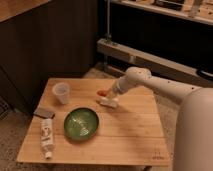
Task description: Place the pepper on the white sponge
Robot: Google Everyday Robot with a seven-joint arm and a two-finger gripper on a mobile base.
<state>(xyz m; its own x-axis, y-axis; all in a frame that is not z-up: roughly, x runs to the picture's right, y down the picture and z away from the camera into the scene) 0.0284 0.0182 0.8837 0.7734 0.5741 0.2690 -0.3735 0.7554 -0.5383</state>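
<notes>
One claw (106,94) sits at the end of the white arm (150,82), low over the far middle part of the wooden desk (131,131). Whether it grips anything, or how wide it stands, cannot be told from this view. The pepper (102,93), a small red-orange shape, shows right at the claw's tip, and whether it is held or only touching is unclear. Just below it lies the white sponge (108,102), a flat pale pad on the desk; the pepper appears directly above or against its far edge, but contact cannot be made out.

Nearer the front, left of centre, a green bowl (81,123) rests on the desk, well apart from the sponge. Towards the left rear stands a clear plastic cup (61,93), upright. Near the left edge lies a dark rectangular pad (44,113), and just in front of it a white tube (47,137) lies along the desk's left side. The robot's pale body (194,132) fills the right of the view.
</notes>
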